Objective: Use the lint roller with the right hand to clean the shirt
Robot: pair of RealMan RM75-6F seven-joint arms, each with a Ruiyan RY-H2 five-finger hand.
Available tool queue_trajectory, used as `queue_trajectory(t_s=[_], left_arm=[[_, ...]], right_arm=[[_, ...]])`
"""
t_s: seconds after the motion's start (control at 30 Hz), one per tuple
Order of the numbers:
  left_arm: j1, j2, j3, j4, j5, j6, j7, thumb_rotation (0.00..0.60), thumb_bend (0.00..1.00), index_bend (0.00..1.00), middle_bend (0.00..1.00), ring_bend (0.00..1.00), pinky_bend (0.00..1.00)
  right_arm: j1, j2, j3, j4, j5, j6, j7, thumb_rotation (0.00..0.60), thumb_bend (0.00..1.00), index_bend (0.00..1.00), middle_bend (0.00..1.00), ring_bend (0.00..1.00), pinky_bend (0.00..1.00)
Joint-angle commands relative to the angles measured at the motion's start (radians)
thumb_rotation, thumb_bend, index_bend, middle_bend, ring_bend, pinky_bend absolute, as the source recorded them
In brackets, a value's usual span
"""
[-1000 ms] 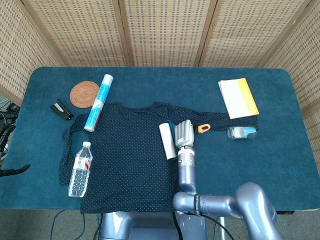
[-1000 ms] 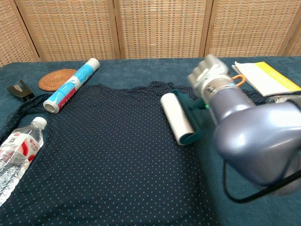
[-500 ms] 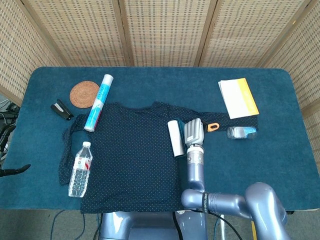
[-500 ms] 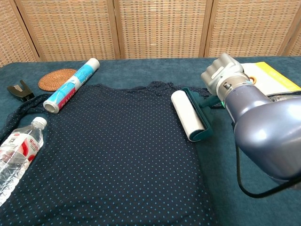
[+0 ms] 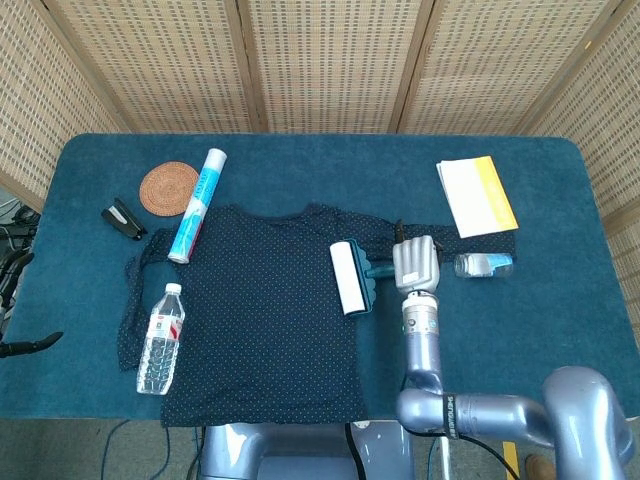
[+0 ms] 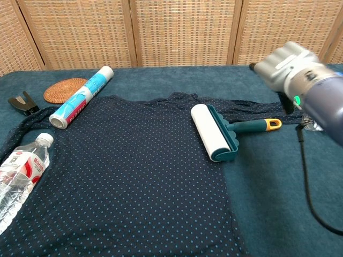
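A dark dotted shirt (image 5: 260, 310) lies spread flat on the blue table. The lint roller (image 5: 349, 278) rests on the shirt's right part, its white roll (image 6: 211, 131) toward the middle and its teal handle with an orange end (image 6: 273, 124) pointing right. My right hand (image 5: 415, 265) hovers just right of the roller, over its handle in the head view. In the chest view the right hand (image 6: 292, 67) is raised above and right of the handle, holding nothing. The left hand is at the far left edge of the head view.
A water bottle (image 5: 160, 338) lies on the shirt's left edge. A blue and white tube (image 5: 198, 203), a woven coaster (image 5: 169, 187) and a black stapler (image 5: 124, 218) sit at the back left. A white and yellow booklet (image 5: 476, 194) and a small clear container (image 5: 484, 264) lie at the right.
The right hand dragged the roller rightward across the shirt, then let go of the handle and rose to the right. The roller now lies free.
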Motion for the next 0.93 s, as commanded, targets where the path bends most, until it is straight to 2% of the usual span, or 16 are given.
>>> queue_trajectory(t_s=[0.03, 0.1, 0.13, 0.2, 0.27, 0.33, 0.4, 0.47, 0.63, 0.8, 0.93], left_arm=[[0.004, -0.003, 0.003, 0.0, 0.01, 0.01, 0.004, 0.6, 0.0, 0.0, 0.0, 0.0, 0.0], [0.011, -0.005, 0.005, -0.004, 0.03, 0.029, 0.005, 0.6, 0.0, 0.0, 0.0, 0.0, 0.0], [0.015, -0.006, 0.007, -0.005, 0.037, 0.037, 0.005, 0.6, 0.0, 0.0, 0.0, 0.0, 0.0], [0.022, -0.008, 0.01, -0.007, 0.051, 0.053, 0.005, 0.6, 0.0, 0.0, 0.0, 0.0, 0.0], [0.027, -0.01, 0.012, -0.008, 0.062, 0.064, 0.004, 0.6, 0.0, 0.0, 0.0, 0.0, 0.0], [0.031, -0.011, 0.015, -0.008, 0.071, 0.073, 0.003, 0.6, 0.0, 0.0, 0.0, 0.0, 0.0], [0.035, -0.012, 0.017, -0.008, 0.08, 0.079, -0.001, 0.6, 0.0, 0.0, 0.0, 0.0, 0.0], [0.038, -0.011, 0.019, -0.007, 0.088, 0.086, -0.007, 0.6, 0.0, 0.0, 0.0, 0.0, 0.0], [0.049, -0.006, 0.024, -0.007, 0.111, 0.105, -0.022, 0.6, 0.0, 0.0, 0.0, 0.0, 0.0], [0.054, -0.006, 0.029, -0.007, 0.131, 0.115, -0.027, 0.6, 0.0, 0.0, 0.0, 0.0, 0.0], [0.057, -0.01, 0.036, -0.007, 0.152, 0.123, -0.019, 0.6, 0.0, 0.0, 0.0, 0.0, 0.0]], right_arm=[[-0.123, 0.181, -0.09, -0.124, -0.242, -0.054, 0.309, 0.6, 0.0, 0.0, 0.92, 0.99, 1.0], [-0.2, 0.266, -0.152, -0.129, -0.433, -0.067, 0.565, 0.6, 0.0, 0.0, 0.82, 0.91, 0.94], [-0.23, 0.299, -0.181, -0.121, -0.495, -0.079, 0.669, 0.6, 0.0, 0.0, 0.7, 0.78, 0.84], [-0.285, 0.363, -0.229, -0.102, -0.588, -0.098, 0.85, 0.6, 0.0, 0.0, 0.39, 0.4, 0.48], [-0.335, 0.398, -0.259, -0.076, -0.662, -0.084, 0.992, 0.6, 0.0, 0.0, 0.19, 0.15, 0.21], [-0.383, 0.419, -0.287, -0.044, -0.727, -0.061, 1.115, 0.6, 0.0, 0.0, 0.06, 0.03, 0.05], [-0.423, 0.426, -0.306, -0.012, -0.774, -0.031, 1.188, 0.6, 0.0, 0.0, 0.0, 0.0, 0.0], [-0.456, 0.428, -0.324, 0.017, -0.81, -0.009, 1.225, 0.6, 0.0, 0.0, 0.0, 0.0, 0.0], [-0.535, 0.424, -0.364, 0.064, -0.891, 0.056, 1.226, 0.6, 0.0, 0.0, 0.0, 0.0, 0.0], [-0.578, 0.433, -0.371, 0.052, -0.931, 0.087, 1.178, 0.6, 0.0, 0.0, 0.0, 0.0, 0.0], [-0.605, 0.455, -0.357, 0.021, -0.939, 0.092, 1.166, 0.6, 0.0, 0.0, 0.0, 0.0, 0.0]])
